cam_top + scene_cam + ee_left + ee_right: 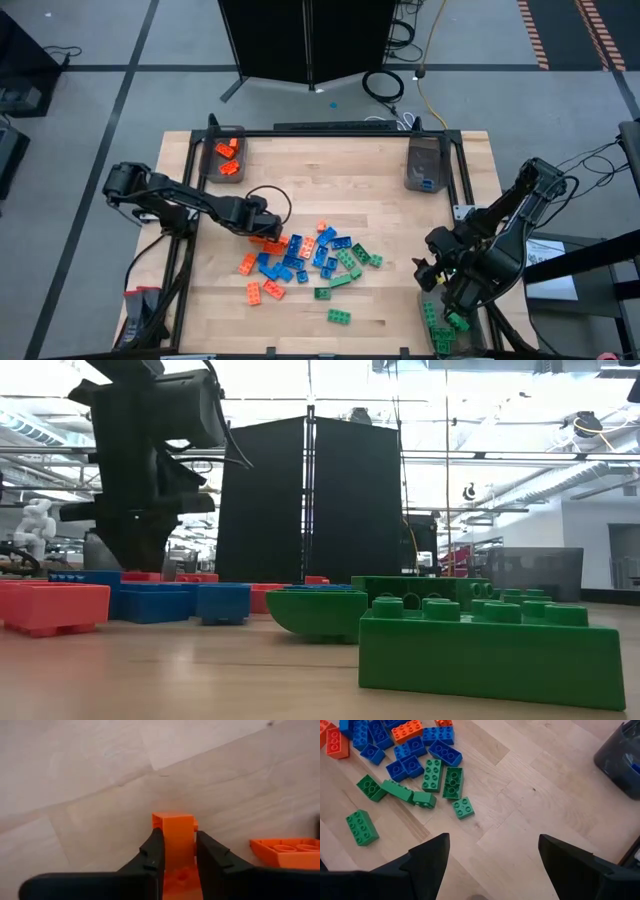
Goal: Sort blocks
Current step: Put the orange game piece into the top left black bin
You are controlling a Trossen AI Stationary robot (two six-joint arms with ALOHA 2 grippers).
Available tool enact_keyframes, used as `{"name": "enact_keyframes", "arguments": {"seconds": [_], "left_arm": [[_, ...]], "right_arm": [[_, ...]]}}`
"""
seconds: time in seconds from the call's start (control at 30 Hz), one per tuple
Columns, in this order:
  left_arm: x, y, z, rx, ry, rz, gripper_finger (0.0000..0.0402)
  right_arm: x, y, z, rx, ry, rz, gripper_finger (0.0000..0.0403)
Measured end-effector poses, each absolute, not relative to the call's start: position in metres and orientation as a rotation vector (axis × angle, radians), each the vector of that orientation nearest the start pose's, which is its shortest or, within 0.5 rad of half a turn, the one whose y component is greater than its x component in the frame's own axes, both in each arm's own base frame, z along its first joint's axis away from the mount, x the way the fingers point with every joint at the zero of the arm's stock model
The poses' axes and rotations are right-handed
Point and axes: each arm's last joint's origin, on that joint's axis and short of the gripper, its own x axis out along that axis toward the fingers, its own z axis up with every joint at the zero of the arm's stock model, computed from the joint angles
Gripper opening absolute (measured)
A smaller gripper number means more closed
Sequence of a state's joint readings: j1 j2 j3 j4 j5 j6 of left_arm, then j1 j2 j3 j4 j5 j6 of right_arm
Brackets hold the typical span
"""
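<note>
On the wooden counter (400, 215), a heap of small blocks (305, 262) lies in the middle. They are orange, blue and green, all mixed up and touching each other. One green block (339, 316) lies by itself, a little apart from the heap, nearer the front edge.

The left tool (266, 231) is down at the left edge of the heap. Its two dark fingers (152, 851) are pinched narrow on an orange block (176, 837), one finger on each side of it. The block sits on the wood. Another orange block (286, 851) lies flat just beside it.

The right tool (432, 275) is up above the right front part of the counter, well apart from the heap. Its fingers (429, 856) stand wide, with nothing between them. Under it you can see bare wood, and farther off some green blocks (441, 779) and blue blocks (405, 766).

There are three grey bins. The bin at the back left (224, 157) has orange blocks in it. The bin at the back right (426, 165) has blue blocks in it. The bin at the front right (440, 330) has green blocks in it, and it sits just under the right arm.

From down low on the counter, a big green block (490, 650) shows very close. Behind it are a red-orange block (55, 607) and blue blocks (185, 602), and the left arm (140, 470) comes down over them.
</note>
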State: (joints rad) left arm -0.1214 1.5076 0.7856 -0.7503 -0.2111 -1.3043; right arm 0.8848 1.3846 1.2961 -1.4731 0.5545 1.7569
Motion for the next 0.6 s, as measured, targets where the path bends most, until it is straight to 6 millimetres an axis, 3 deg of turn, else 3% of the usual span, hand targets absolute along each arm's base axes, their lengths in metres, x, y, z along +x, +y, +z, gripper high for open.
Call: {"name": "enact_keyframes", "arguments": {"seconds": [0.3,0.6], "left_arm": [[0.243,-0.024,0.168,-0.885,1.024,0.879,0.0066],[0.252,-0.011,0.228,-0.772,0.776,0.907,0.0066]], "right_arm": [[0.151,0.161,0.309,0.509,0.915,-0.719,0.0299],[0.151,0.159,0.309,0.475,0.887,-0.718,0.0299]]}}
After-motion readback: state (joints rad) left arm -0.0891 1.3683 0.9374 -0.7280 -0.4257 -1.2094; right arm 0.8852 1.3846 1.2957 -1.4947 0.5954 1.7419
